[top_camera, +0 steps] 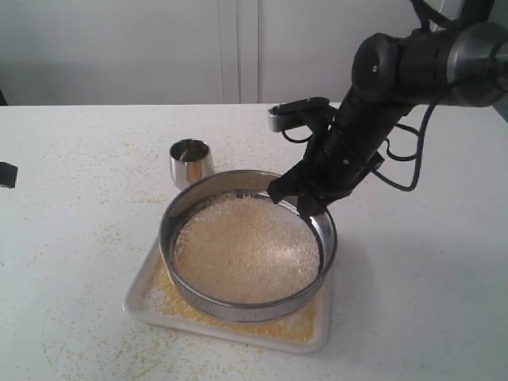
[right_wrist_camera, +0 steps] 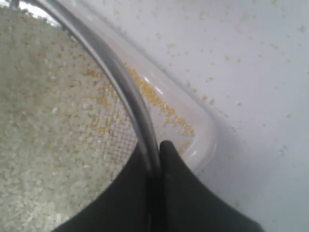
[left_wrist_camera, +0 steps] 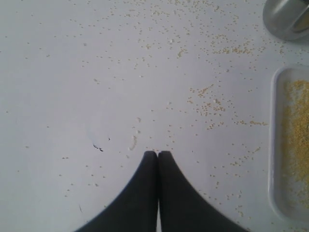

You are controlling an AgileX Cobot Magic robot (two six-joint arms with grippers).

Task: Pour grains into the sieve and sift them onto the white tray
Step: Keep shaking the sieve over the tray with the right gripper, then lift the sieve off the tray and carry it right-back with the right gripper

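The sieve point(top_camera: 184, 210), a wide steel ring with mesh bottom, is held up over the white tray point(top_camera: 140, 295) and holds a bed of pale beige grains point(top_camera: 246, 246). Yellow grains lie on the tray beneath and around it. My right gripper point(top_camera: 300, 200) is shut on the sieve's far right rim point(right_wrist_camera: 126, 92), one finger inside the ring and one outside. Yellow granules point(right_wrist_camera: 153, 94) lie on the tray point(right_wrist_camera: 205, 140) beside that rim. My left gripper point(left_wrist_camera: 158, 153) is shut with nothing in it, over bare table left of the tray's end point(left_wrist_camera: 273, 145).
A small shiny steel cup point(top_camera: 191, 162) stands upright on the table just behind the sieve's left side; its edge point(left_wrist_camera: 285, 19) shows in the left wrist view. Loose grains are scattered over the white table point(top_camera: 71, 198). A wall runs behind the table.
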